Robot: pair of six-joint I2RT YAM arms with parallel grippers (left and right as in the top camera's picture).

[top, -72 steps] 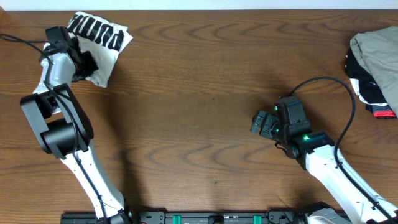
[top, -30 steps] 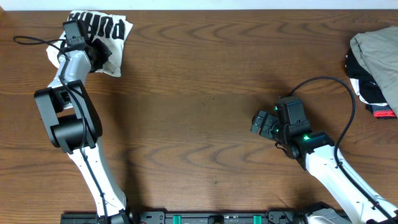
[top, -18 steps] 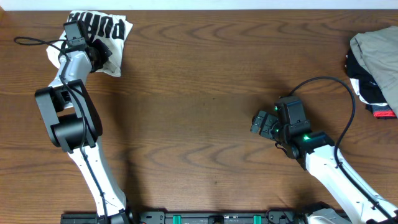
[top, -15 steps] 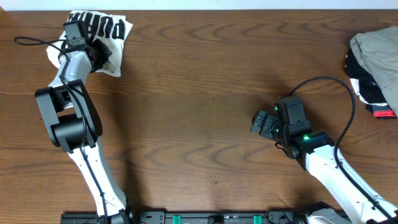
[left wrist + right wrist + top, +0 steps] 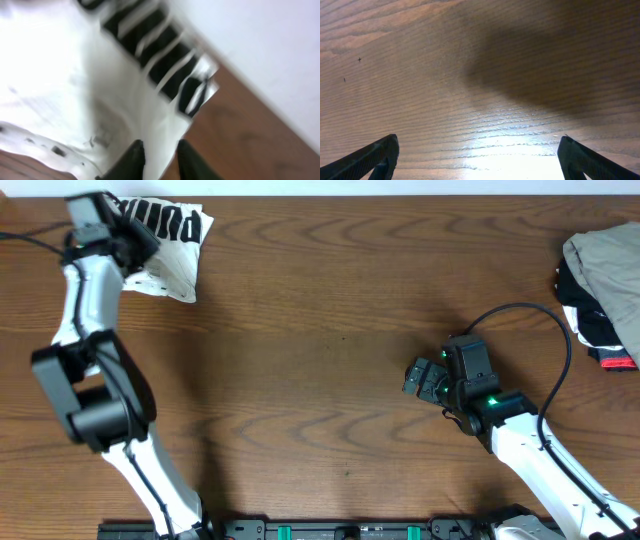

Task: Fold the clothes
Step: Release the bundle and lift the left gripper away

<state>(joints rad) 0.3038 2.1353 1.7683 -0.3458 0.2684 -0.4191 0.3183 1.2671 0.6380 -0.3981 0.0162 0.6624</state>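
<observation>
Left pincer (image 5: 159, 144) stands only a crack open in its wrist view. Its 2 fingers (image 5: 134, 159) sit low in frame w/ white cloth showing behind the narrow gap. The pic is blurred, so I can't rule out a thin fold still caught there, but nothing looks pinched. Right pincer (image 5: 418, 376) is spread as wide as it goes, holds nothing, and hovers over bare worktop (image 5: 320, 310) right of centre.

The T-shirt (image 5: 162, 265) lies as 1 compact bundle at the far-left corner of the worktop, black lettering up, along the far edge. The left pincer is right at its left side. The heap of other garments (image 5: 605, 270) sits at the far-right edge, well apart.

Why so, as I read it: the bundle is prob. parked in that corner as done, which keeps the middle free for the next piece. The barely parted fingers suit a let-go rather than a new grab. The right arm waits w/ fingers wide, approx. ready for the heap on its side (a guess, not a thing seen).

Vs. the overhead frame just before: the left arm has risen, but it still covers the left part of the shirt. The bundle itself has hardly shifted. The right arm and the heap are unchanged.
</observation>
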